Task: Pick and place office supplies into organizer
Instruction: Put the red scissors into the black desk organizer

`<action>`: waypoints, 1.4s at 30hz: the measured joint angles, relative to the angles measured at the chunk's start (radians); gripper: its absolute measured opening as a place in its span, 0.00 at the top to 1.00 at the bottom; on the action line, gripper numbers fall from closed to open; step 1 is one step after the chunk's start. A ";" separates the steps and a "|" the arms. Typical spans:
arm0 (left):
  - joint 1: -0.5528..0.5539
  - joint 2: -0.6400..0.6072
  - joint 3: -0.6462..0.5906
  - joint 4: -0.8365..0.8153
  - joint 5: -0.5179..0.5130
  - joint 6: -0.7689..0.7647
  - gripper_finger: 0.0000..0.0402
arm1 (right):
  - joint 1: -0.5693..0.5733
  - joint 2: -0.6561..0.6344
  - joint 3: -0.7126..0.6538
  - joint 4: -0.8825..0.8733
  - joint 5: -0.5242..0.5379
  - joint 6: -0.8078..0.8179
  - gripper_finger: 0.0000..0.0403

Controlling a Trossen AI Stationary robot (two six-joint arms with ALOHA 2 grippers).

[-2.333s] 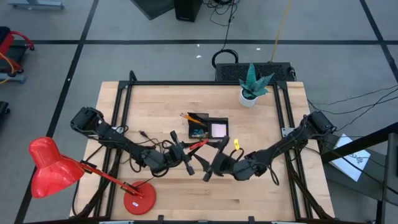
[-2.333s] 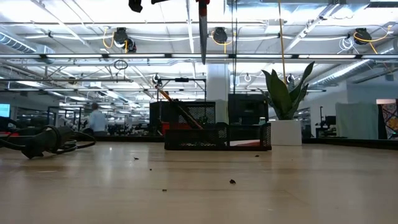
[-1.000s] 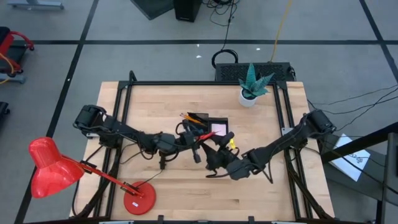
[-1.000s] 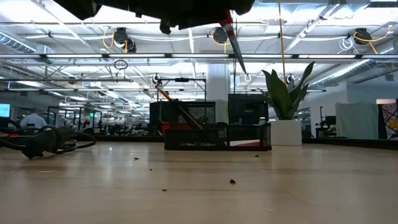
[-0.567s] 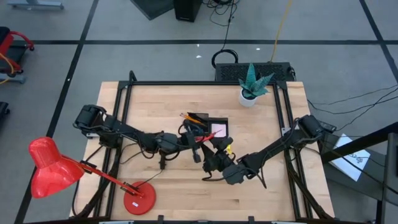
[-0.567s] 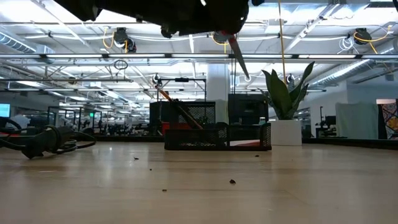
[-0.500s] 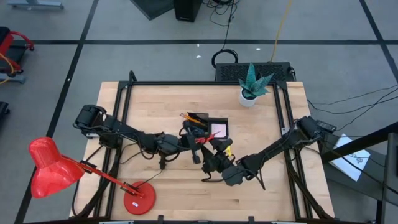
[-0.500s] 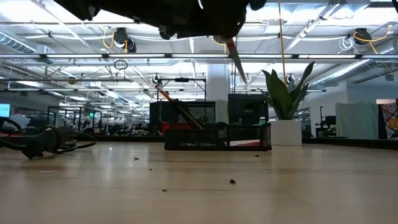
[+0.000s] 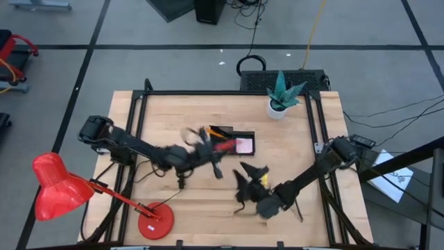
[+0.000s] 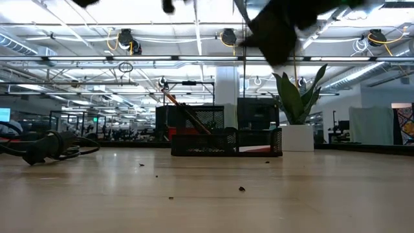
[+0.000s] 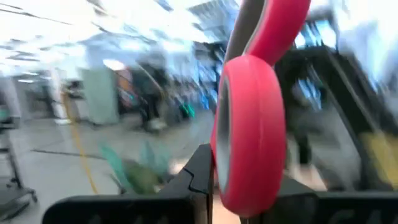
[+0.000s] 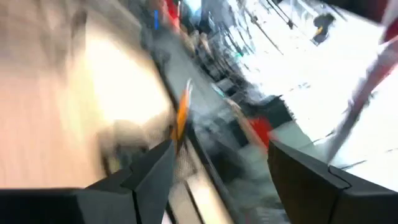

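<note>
Scissors (image 11: 255,118) with red handles sit clamped in the left gripper (image 9: 208,148), carried high over the organizer (image 9: 229,142) near the middle of the table (image 9: 291,208); the left wrist view shows a red handle loop pinched between the dark fingers. Orange pencils (image 9: 215,130) already lean out of the organizer's taller compartment, and a pink sticky-note pad (image 9: 243,145) lies in the lower one. The scissors are likely stiff and fairly light, with smooth plastic loops that could swivel in a narrow pinch, so a hold across the handle near the pivot probably gives the steadiest carry and lets the blades go into the tall compartment first. The right gripper (image 9: 251,182), jaws spread and holding nothing, hovers nearer the table's front edge, with a small yellow piece (image 9: 264,180) showing beside it.
</note>
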State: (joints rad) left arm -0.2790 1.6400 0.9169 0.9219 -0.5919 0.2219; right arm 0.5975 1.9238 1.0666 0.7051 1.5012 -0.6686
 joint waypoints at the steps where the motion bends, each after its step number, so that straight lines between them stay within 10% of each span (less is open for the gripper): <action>1: 0.001 -0.005 0.001 0.022 -0.022 -0.003 0.90 | 0.009 0.010 -0.003 -0.028 0.009 0.002 0.39; 17: 0.007 -0.044 -0.007 -0.133 -0.118 0.050 0.90 | 0.042 -0.008 0.006 -0.036 -0.013 0.096 0.40; 23: 0.009 -0.039 -0.008 -0.198 -0.143 0.045 0.90 | 0.060 -0.100 -0.051 -0.029 -0.220 0.213 0.67; 27: 0.012 -0.040 -0.008 -0.218 -0.150 0.059 0.90 | 0.052 -0.234 -0.180 -0.025 -0.528 0.329 0.95; 36: 0.012 -0.039 -0.008 -0.227 -0.135 0.072 0.90 | -0.118 -0.568 -0.506 0.051 -1.223 0.696 0.99; 42: 0.017 -0.039 -0.009 -0.224 -0.134 0.071 0.90 | -0.232 -0.615 -0.679 0.315 -1.440 0.789 1.00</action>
State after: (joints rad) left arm -0.2625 1.6007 0.9083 0.6975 -0.7259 0.2932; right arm 0.3657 1.3090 0.3873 1.0197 0.0617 0.1204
